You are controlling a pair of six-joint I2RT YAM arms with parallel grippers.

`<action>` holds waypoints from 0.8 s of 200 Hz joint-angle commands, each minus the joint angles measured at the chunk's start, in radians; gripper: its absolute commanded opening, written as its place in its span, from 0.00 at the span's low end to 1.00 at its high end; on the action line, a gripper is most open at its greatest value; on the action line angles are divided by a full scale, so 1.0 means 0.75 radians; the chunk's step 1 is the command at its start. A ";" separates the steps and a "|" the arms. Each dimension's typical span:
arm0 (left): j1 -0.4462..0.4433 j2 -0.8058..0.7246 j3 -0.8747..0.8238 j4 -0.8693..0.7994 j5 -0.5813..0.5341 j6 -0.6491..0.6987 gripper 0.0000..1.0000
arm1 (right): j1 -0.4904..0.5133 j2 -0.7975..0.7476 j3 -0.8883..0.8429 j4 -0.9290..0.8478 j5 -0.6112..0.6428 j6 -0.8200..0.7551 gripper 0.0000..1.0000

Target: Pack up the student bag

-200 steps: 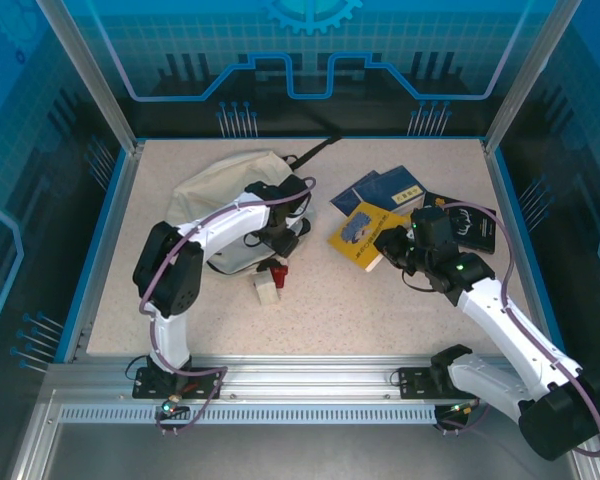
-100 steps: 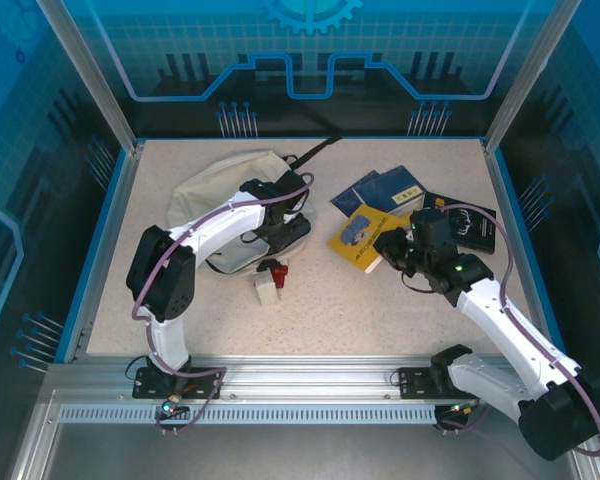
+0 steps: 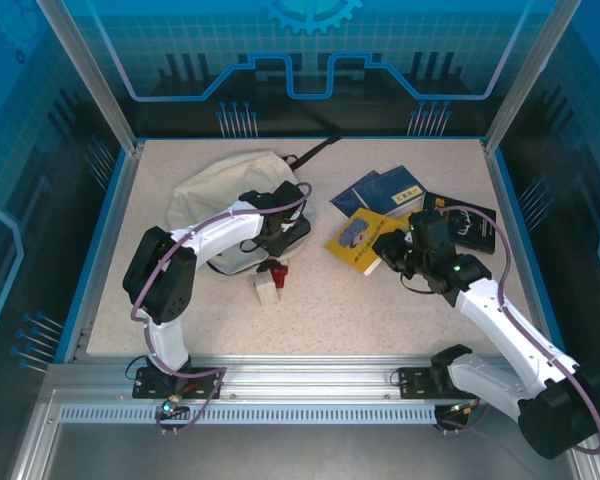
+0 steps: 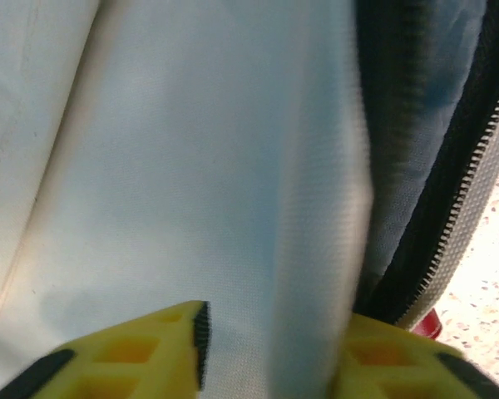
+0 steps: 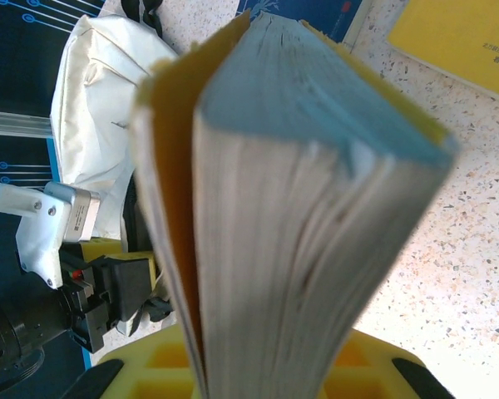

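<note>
Speckled beige tabletop [image 3: 340, 310] bearing student bag [image 3: 215, 185], blue rim [image 3: 98, 250]; teal-lit walls [image 3: 310, 50]

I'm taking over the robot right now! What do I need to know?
Left end effector: closing on a fold of the student bag beside its open zipper.
Right end effector: shut on the yellow book, gripped by one edge, right of the bag.
On the table: blue books beyond the yellow book, dark booklet to their right, small red-and-cream object in front of the bag.
Done: bag unzipped, one book in hand.
Left: yellow book into the bag, then probably the rest. What is inside cannot be seen.
</note>
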 commanded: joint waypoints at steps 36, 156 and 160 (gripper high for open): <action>-0.006 -0.162 0.015 0.084 0.019 -0.003 0.08 | -0.010 -0.027 0.016 0.105 -0.008 0.002 0.13; -0.053 -0.382 0.291 0.162 0.011 0.002 0.00 | 0.236 0.067 0.030 0.500 -0.148 0.011 0.12; -0.054 -0.378 0.300 0.164 0.009 0.003 0.00 | 0.253 0.078 0.028 0.509 -0.130 0.017 0.12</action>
